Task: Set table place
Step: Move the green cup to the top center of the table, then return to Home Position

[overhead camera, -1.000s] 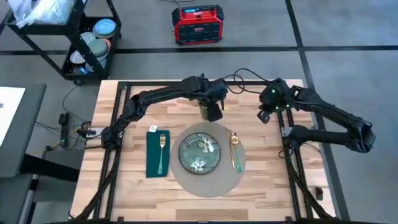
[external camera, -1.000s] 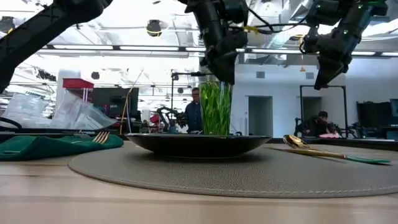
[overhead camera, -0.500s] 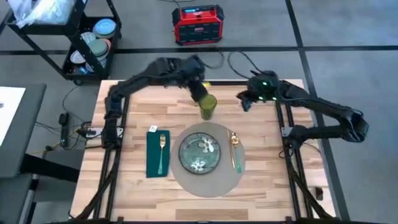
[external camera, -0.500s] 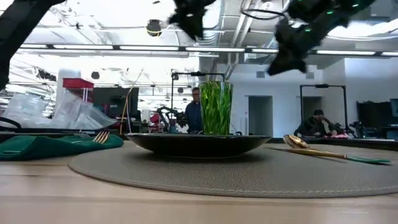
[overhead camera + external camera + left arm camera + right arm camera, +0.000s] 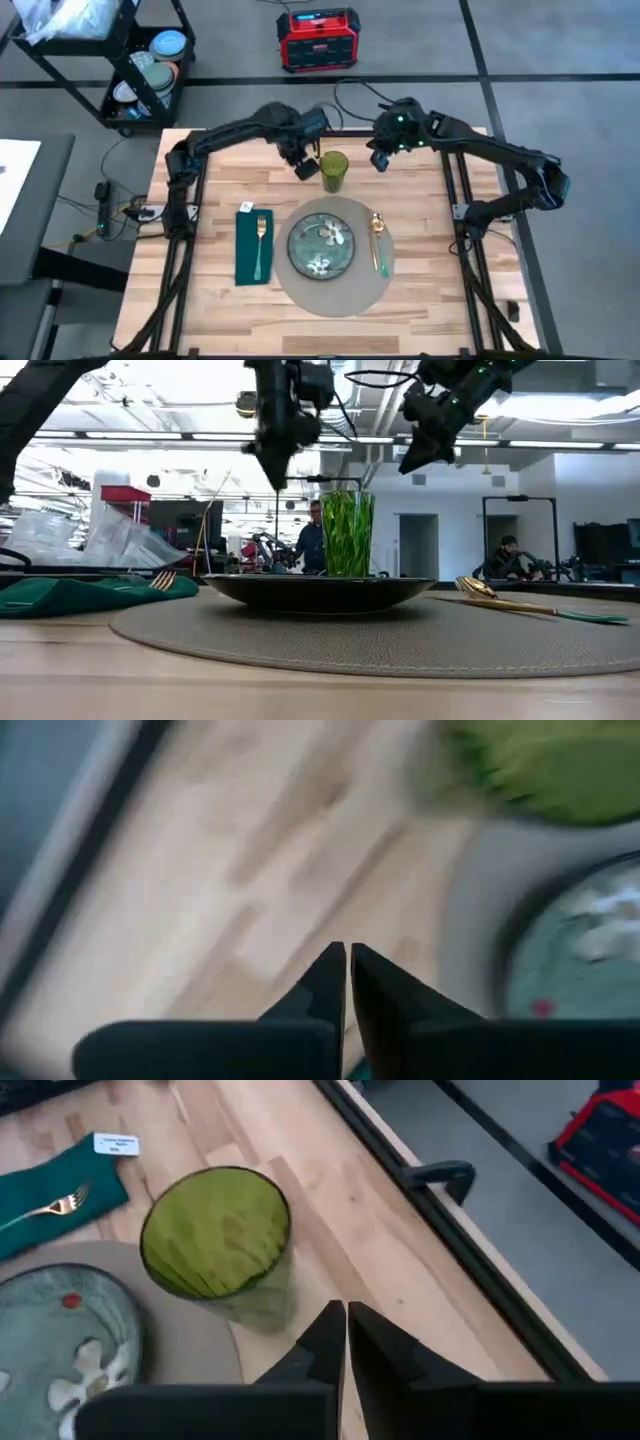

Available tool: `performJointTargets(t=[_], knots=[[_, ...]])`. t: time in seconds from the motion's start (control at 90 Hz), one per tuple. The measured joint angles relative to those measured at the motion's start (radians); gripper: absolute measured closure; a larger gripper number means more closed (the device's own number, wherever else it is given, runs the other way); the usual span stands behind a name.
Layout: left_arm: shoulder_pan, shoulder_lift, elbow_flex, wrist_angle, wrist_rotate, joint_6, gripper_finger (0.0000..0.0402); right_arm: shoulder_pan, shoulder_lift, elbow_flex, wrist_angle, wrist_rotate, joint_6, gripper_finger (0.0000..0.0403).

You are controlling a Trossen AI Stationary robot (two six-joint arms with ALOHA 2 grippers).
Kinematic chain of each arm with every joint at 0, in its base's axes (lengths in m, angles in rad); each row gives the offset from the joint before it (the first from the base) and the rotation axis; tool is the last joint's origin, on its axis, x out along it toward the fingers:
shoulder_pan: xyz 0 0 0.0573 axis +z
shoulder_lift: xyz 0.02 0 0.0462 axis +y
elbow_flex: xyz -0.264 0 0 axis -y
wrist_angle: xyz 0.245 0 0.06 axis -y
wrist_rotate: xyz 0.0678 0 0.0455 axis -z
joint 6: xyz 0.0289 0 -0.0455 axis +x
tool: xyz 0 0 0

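One round grey-beige placemat point(image 5: 336, 283) lies on the wooden table point(image 5: 215, 296), and on it sit one green patterned plate point(image 5: 321, 246) and one gold spoon point(image 5: 377, 236) just beside the plate. One green napkin point(image 5: 250, 250) lies off the mat on the other side of the plate, with one gold fork point(image 5: 260, 240) on top. One green ribbed glass point(image 5: 333, 170) stands upright on the bare wood, just past the far edge of the mat.

Two grippers hang above the far part of the table, one on each side of the glass. The left gripper point(image 5: 304, 166) is just beside the glass and apart from it; in the left wrist view its two dark fingers point(image 5: 325, 982) are pressed nearly together with nothing between them, and the glass and plate lie ahead of the tips. The right gripper point(image 5: 379, 159) is near the glass on the opposite side, raised above the table; its fingers point(image 5: 325, 1336) are likewise closed on nothing, with the glass just beyond the tips and the plate, napkin and fork farther on.

In the low view two people show in the room behind the table.
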State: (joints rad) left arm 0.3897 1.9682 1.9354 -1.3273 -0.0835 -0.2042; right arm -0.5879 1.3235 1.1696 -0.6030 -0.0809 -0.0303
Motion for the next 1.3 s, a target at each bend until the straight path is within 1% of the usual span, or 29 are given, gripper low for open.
performJointTargets(t=[0.089,0.178,0.256,0.356,0.511,0.7,0.867,1.067,1.122,1.2,1.3], knots=[[-0.010,0.001,-0.046,0.094,0.027,-0.001,0.0401,-0.025,-0.031,0.000,-0.066,0.003,-0.005,0.0401],[-0.010,0.000,-0.056,0.114,0.038,-0.043,0.0401,-0.039,-0.058,0.000,-0.109,0.003,-0.011,0.0402],[-0.007,0.000,-0.055,0.119,0.064,-0.049,0.0402,-0.047,-0.077,0.000,-0.135,0.003,-0.035,0.0402],[-0.011,0.000,-0.055,0.183,0.087,-0.051,0.0402,-0.049,-0.101,0.000,-0.144,0.003,-0.042,0.0402],[-0.011,0.000,-0.055,0.332,0.142,-0.090,0.0402,-0.049,-0.133,0.000,-0.146,0.003,-0.042,0.0403],[-0.015,0.024,-0.052,0.378,0.169,-0.110,0.0401,-0.049,-0.155,0.000,-0.151,0.003,-0.042,0.0403],[-0.019,0.070,-0.053,0.522,0.293,-0.168,0.0401,-0.049,-0.159,0.000,-0.187,0.003,-0.042,0.0403],[-0.051,0.126,-0.051,0.588,0.329,-0.202,0.0401,-0.047,-0.160,0.000,-0.221,0.003,-0.046,0.0403],[-0.058,0.130,-0.052,0.569,0.341,-0.205,0.0401,-0.047,-0.159,0.000,-0.229,0.003,-0.046,0.0403],[-0.070,0.128,-0.052,0.577,0.337,-0.205,0.0401,-0.047,-0.159,0.000,-0.230,0.003,-0.051,0.0403],[-0.074,0.102,-0.051,0.569,0.300,-0.205,0.0401,-0.047,-0.165,0.000,-0.223,0.003,-0.083,0.0403]])
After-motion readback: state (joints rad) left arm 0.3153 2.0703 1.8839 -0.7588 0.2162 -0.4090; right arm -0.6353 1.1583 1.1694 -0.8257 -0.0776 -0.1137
